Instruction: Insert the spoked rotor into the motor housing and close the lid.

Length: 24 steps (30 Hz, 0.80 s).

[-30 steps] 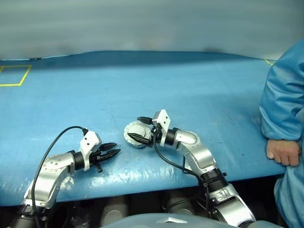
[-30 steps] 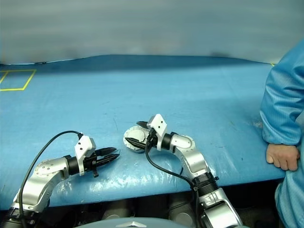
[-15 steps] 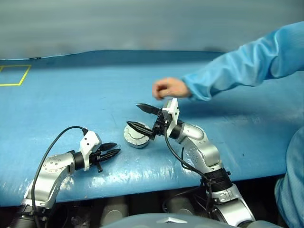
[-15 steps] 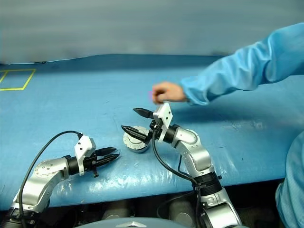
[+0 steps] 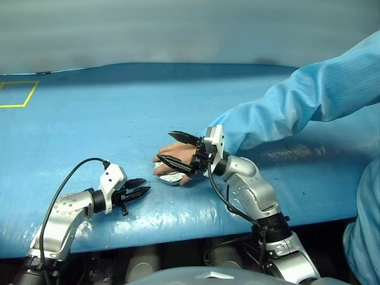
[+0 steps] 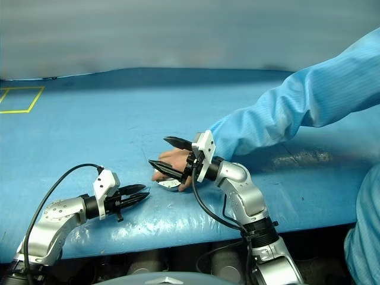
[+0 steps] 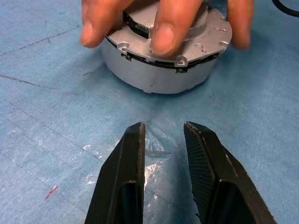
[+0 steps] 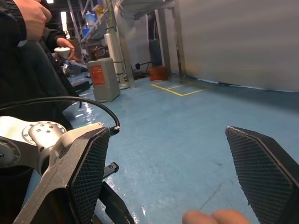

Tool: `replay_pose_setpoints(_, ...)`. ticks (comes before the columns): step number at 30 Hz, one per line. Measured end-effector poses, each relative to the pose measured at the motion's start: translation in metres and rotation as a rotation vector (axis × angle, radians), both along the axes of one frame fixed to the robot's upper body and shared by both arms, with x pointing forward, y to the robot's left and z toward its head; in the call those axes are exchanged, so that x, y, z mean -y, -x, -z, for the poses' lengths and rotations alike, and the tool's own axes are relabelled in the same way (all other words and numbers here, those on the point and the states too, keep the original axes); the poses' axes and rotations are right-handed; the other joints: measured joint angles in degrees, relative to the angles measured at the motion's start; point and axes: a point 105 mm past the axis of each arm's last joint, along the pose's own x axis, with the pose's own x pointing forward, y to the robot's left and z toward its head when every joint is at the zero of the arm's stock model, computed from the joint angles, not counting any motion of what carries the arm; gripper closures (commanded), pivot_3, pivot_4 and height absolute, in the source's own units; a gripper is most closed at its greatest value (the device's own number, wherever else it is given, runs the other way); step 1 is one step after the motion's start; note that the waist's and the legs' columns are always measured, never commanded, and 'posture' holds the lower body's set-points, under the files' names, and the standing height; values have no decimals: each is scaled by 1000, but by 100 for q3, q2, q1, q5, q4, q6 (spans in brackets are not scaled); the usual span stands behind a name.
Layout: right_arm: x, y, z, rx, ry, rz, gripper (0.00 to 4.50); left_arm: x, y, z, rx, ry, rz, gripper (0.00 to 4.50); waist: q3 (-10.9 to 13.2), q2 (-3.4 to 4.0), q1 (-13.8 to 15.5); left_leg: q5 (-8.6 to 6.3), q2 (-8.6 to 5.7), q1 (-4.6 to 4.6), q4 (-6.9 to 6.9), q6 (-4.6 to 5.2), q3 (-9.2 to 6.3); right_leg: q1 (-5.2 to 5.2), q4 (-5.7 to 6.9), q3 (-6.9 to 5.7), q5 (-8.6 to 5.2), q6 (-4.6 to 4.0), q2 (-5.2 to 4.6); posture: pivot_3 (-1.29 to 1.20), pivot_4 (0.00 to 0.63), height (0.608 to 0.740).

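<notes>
A blue plastic-covered table bears the motor housing, lid on

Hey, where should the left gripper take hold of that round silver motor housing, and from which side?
Probably the motor housing's straight side wall, below the lid's protruding rim, approached level from the left gripper's side. A person's hand covers the top, so wait until it lifts.

Blue desk w/ yellow square far left. Person's blue sleeve over desk.
</notes>
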Motion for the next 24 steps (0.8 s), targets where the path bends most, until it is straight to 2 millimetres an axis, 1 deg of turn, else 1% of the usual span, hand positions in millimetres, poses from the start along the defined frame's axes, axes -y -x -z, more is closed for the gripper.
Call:
replay_pose_setpoints(7,2,0,-1,13,14,3,328,1,-1,0,9,8,-12,3085,0,-1,1,0,0,0,0,0,1,0,0,1,0,0,0,0,150,740)
replay_pose_setpoints(24,1,1,5,1,32,14,328,0,-4,0,27,2,-39,3085,-1,-1,1,0,0,0,0,0,5,-1,1,2,0,0,1,0,150,740)
